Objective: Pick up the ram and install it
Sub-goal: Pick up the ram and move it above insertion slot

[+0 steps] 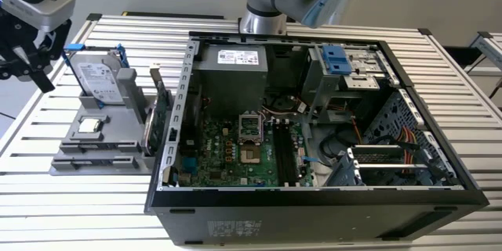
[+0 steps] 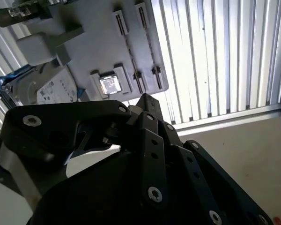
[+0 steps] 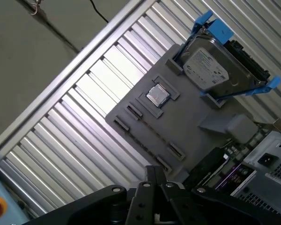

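Black tool [image 2: 145, 105] above grey tray [image 3: 178, 122], jaws closed; ram [image 1: 161, 119] well apart.

The gripper [image 1: 23, 57] is cut off by the edge of the exterior view beside the grey holder tray [image 1: 67, 166], so the set of its fingers cannot be told there; in both wrist views its tips show closed together; the ram [image 1: 154, 126], standing in the slotted holders of the grey holder tray, is seen nearly edge-on in both wrist views; the silver hard drive [image 2: 42, 89] is partly covered by the gripper body in the second wrist view.
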Controlling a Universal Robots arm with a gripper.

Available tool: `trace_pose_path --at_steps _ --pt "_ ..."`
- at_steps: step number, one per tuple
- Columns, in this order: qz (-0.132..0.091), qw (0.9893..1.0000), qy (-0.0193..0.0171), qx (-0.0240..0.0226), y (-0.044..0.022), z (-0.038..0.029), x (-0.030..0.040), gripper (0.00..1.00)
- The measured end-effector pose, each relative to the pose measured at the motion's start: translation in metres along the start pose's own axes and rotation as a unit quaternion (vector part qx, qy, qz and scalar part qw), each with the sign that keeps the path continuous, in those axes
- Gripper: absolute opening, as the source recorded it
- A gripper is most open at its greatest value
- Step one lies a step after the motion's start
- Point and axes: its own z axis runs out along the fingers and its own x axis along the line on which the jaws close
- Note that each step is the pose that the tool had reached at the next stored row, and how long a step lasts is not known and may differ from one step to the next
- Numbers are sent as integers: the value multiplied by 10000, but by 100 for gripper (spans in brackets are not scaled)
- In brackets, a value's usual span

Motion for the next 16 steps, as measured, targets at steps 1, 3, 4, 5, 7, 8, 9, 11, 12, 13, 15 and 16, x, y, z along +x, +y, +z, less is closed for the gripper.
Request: trace_pose_path --at_steps 1,3,4,5,7,8,9,11,12,13,15,16 --pt "-57 10000 3 -1 0 0 0 0" --pt "-164 9999 8 -2 0 0 0 0" --pt "-218 9998 11 -2 0 0 0 0" --pt "-271 9996 13 -3 0 0 0 0" --pt "-373 9993 18 -4 0 0 0 0" --pt "-426 9991 21 -5 0 0 0 0" --pt "-477 9989 24 -5 0 0 0 0" --pt "-588 9983 29 -7 0 0 0 0" --pt "-647 9979 32 -7 0 0 0 0" --pt "-706 9975 35 -8 0 0 0 0" --pt "-826 9966 41 -9 0 0 0 0" --pt "-890 9960 44 -10 0 0 0 0"
